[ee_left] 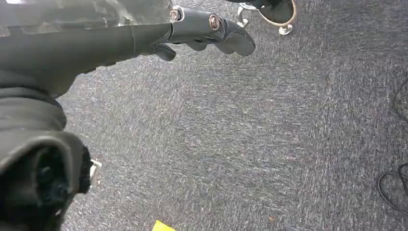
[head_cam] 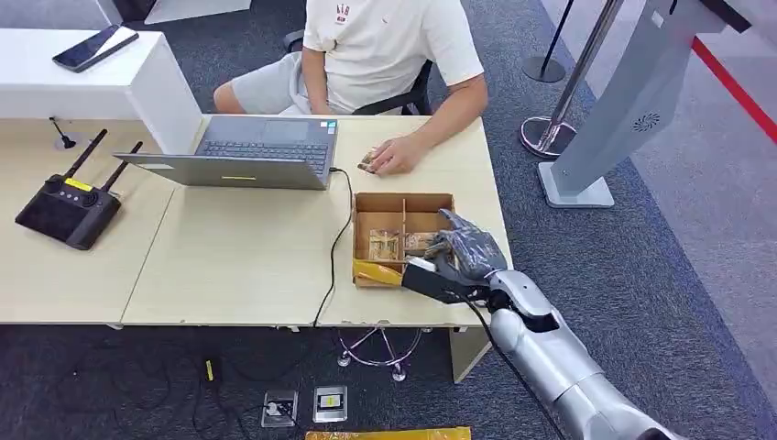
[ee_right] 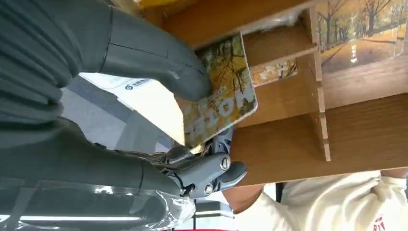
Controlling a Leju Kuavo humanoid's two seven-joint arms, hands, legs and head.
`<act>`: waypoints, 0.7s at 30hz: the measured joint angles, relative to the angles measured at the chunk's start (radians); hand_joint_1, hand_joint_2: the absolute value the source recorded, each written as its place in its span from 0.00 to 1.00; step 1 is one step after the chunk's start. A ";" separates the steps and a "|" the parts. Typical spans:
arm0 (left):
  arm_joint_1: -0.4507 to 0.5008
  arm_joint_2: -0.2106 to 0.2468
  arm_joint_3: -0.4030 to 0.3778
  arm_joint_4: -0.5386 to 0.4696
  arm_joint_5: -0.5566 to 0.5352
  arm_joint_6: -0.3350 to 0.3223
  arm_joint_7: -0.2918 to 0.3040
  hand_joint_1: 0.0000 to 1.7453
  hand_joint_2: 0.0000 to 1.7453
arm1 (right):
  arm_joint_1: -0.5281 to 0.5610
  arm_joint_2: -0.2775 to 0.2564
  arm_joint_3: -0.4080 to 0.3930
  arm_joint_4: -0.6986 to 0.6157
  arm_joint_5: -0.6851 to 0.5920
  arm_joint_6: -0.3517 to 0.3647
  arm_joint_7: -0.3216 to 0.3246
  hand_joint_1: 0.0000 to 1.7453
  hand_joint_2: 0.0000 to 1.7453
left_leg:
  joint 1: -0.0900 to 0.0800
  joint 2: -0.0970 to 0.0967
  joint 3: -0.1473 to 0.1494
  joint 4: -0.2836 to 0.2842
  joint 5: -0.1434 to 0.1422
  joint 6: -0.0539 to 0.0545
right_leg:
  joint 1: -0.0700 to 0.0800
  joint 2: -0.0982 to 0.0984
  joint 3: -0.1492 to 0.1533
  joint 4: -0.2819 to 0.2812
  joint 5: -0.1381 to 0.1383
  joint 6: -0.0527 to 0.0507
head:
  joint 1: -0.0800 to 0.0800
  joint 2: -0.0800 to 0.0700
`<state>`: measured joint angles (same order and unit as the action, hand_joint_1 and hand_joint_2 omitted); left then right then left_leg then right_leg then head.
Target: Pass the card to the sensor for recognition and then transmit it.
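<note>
On the left of the desk lay a black controller with two antennas, and further back a phone rested on a white counter. Next came an open laptop, its black cable running down over the desk's front edge. Behind the desk a person in a white shirt sat with one hand flat on the desktop, covering something small. Just in front of that hand stood a wooden box split into compartments, with cards lying inside. The right hand reached over the box's near right corner; its thumb and darker fingers pinched a card printed with autumn trees, held just above the compartments. The left hand hung over grey carpet, its fingers loosely curled and holding nothing.
</note>
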<state>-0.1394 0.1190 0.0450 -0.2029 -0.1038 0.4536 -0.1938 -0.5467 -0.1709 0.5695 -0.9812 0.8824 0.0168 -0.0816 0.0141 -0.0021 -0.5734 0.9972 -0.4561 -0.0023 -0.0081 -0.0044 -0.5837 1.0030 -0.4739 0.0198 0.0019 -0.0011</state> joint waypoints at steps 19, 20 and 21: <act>0.000 0.000 -0.008 0.000 -0.008 0.000 0.001 0.00 0.00 | 0.002 0.000 -0.002 -0.004 -0.010 -0.031 0.008 1.00 1.00 | 0.000 0.000 0.000 0.000 0.000 0.000 | 0.000 0.000 0.000 0.000 0.000 0.000 | 0.000 0.000; 0.000 0.000 -0.008 0.000 -0.008 0.001 0.001 0.00 0.00 | 0.001 -0.001 -0.003 -0.009 -0.012 -0.039 0.008 1.00 1.00 | 0.000 0.000 0.000 0.000 0.000 0.000 | 0.000 0.000 0.000 0.000 0.000 0.000 | 0.000 0.000; 0.000 0.000 -0.008 0.000 -0.008 0.001 0.001 0.00 0.00 | -0.002 -0.001 -0.007 -0.015 -0.015 -0.050 0.009 1.00 1.00 | 0.000 0.000 0.000 0.000 0.000 0.000 | 0.000 0.000 0.000 0.000 0.000 0.000 | 0.000 0.000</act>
<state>-0.1391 0.1190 0.0370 -0.2029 -0.1114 0.4551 -0.1930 -0.5487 -0.1720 0.5624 -0.9963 0.8676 -0.0329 -0.0729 0.0141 -0.0021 -0.5733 0.9973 -0.4561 -0.0023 -0.0081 -0.0039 -0.5838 1.0030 -0.4739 0.0197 0.0019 -0.0012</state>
